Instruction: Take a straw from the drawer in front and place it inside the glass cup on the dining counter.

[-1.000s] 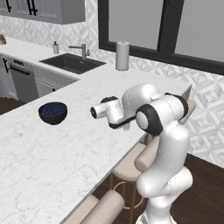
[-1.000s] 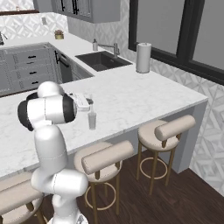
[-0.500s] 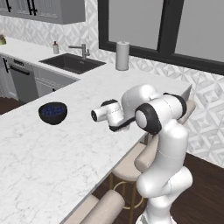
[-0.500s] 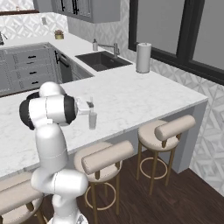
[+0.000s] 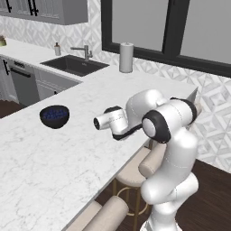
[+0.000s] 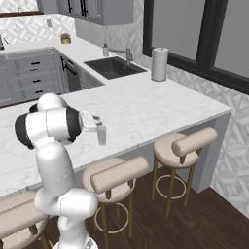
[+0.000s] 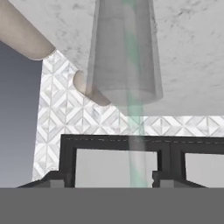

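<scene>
The glass cup (image 6: 101, 136) stands near the front edge of the white marble dining counter (image 6: 146, 107), just right of my arm. My gripper (image 6: 96, 122) hovers right above its rim, and I see no fingertip closed on anything. In the hand view the cup (image 7: 109, 48) hangs from the top edge. The pale green straw (image 7: 130, 52) runs through it and on towards the camera. The straw sits inside the cup. The counter (image 5: 67, 149) also stretches across the left base view.
A dark blue bowl (image 5: 54, 116) sits on the counter to the left. A paper-towel roll (image 6: 159, 63) and the sink (image 6: 114, 67) lie at the back. Beige stools (image 6: 189, 141) stand under the counter edge. Grey drawer fronts (image 6: 36, 75) line the far left.
The hand has sunk slightly towards the cup. The cup and the bowl have not moved.
</scene>
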Controlling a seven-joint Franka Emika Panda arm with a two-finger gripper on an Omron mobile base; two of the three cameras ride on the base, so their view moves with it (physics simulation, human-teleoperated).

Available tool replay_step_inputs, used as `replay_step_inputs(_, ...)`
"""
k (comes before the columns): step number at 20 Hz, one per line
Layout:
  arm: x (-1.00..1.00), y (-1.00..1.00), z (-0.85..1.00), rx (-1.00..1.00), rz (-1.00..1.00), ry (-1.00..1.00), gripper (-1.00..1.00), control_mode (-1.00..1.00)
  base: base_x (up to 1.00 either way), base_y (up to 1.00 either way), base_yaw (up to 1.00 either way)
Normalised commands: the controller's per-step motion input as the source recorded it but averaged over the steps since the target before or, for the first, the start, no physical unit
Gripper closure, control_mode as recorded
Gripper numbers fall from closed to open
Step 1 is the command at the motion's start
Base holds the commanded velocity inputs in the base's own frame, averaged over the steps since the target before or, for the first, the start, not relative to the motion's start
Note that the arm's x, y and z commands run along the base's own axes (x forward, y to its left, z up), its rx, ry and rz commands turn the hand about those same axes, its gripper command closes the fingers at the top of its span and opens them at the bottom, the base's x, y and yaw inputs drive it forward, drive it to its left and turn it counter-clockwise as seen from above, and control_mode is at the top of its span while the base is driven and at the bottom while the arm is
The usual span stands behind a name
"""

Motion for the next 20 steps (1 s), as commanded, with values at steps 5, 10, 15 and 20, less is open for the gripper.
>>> replay_step_inputs(5,-0.47,0.00,0.20,0.19,0.02,0.00,-1.00,-1.00,0.00,0.00,0.00)
replay_step_inputs(10,-0.53,0.35,1.00,0.28,0.19,-0.01,-1.00,-1.00,0.00,0.00,0.00)
replay_step_inputs(15,-0.67,0.26,0.98,0.36,0.26,0.20,-1.00,-1.00,0.00,0.00,0.00)
replay_step_inputs(20,-0.99,-0.06,0.39,0.46,0.39,0.44,-1.00,-1.00,0.00,0.00,0.00)
